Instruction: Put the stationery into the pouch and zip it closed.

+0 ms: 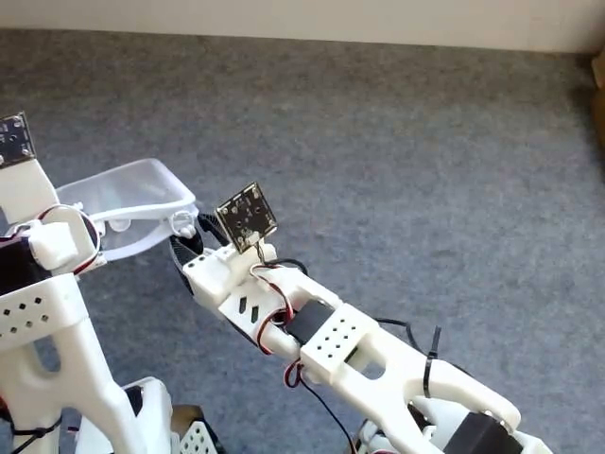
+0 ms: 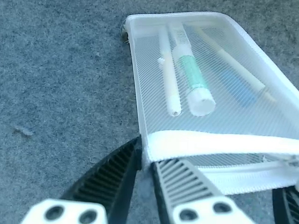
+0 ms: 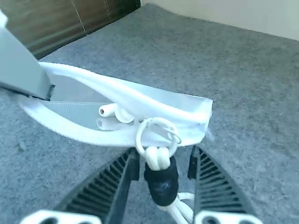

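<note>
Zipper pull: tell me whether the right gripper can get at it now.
Probably yes: the zipper pull hangs between the open fingers of the right gripper, nothing between, and the left gripper pins the pouch.

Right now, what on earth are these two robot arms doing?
They are working on a clear pouch with the stationery already inside. The left gripper pinches the pouch's edge to hold it. The right gripper sits open around the zip pull, not yet clamped on it. The pouch gapes open, so the zipping is yet to be done.
</note>
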{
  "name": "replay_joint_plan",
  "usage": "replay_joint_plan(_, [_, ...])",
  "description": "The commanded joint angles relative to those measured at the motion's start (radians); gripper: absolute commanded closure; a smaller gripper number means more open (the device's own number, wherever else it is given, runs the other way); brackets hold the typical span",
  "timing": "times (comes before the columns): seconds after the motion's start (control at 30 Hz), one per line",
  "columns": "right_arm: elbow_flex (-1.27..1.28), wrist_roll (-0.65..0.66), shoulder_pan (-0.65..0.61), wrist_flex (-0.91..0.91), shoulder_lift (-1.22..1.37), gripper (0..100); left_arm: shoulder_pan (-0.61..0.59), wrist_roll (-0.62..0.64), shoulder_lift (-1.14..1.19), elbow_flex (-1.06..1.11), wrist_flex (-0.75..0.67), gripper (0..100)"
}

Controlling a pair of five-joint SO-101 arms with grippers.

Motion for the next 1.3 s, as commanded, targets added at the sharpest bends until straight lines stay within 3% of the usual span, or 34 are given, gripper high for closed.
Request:
replay_joint_plan(0.0, [-0.067,0.0,-0.004,-0.036,-0.013,92.2,0.018,0.008,-0.005,-0.005,-0.021,99])
replay_joint_plan(0.3, [-0.039,0.002,-0.002,-0.005,-0.064,98.5,0.018,0.008,-0.005,-0.005,-0.021,99])
replay_joint_plan(0.67, [-0.01,0.129,-0.008,0.461,-0.367,99.3,0.019,0.006,-0.005,-0.015,-0.066,98])
replay_joint_plan(0.77, [-0.015,0.129,-0.008,0.542,-0.357,99.3,0.025,0.006,-0.005,-0.015,-0.084,89])
replay_joint_plan(0.9, [-0.015,0.169,-0.008,0.619,-0.354,99.3,0.085,0.008,-0.005,-0.038,-0.078,74])
replay_joint_plan(1.03, [-0.008,0.253,-0.008,0.661,-0.357,99.3,0.171,0.008,-0.005,-0.108,-0.078,75])
replay_joint_plan(1.27, [-0.007,0.264,-0.008,0.661,-0.355,99.3,0.36,0.006,0.001,-0.208,-0.14,75])
